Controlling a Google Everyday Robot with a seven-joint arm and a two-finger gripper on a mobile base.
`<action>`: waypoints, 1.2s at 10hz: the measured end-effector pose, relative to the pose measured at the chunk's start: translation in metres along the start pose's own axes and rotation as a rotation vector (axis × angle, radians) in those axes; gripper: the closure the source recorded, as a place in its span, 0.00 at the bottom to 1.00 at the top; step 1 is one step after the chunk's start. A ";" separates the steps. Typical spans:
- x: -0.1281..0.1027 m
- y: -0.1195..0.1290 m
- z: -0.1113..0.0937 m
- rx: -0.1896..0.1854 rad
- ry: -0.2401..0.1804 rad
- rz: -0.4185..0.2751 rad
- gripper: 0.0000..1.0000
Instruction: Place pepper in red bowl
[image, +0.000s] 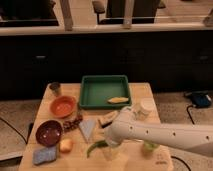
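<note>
Spread pincer (111, 148) poised at the green pepper (95, 146), nothing pinched.
The pepper is found lying flat on the tabletop (80, 162), near the front edge, just left of the pincer and possibly touching it; the dark red bowl (49, 132) is set further left. The pincer is best centred across the pepper's thicker middle before being closed, so the curved body is not nudged aside.

The slim green pepper (96, 147) lies flat and curved near the tabletop's (77, 161) front edge (outside the dark red bowl (49, 132), to its right). The gripper (112, 149) hovers at its right end, spread wide.
</note>
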 end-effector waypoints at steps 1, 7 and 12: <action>-0.001 -0.002 0.003 -0.006 -0.006 -0.005 0.20; 0.008 -0.010 0.021 -0.034 -0.023 0.012 0.20; 0.010 -0.011 0.031 -0.050 -0.033 0.022 0.20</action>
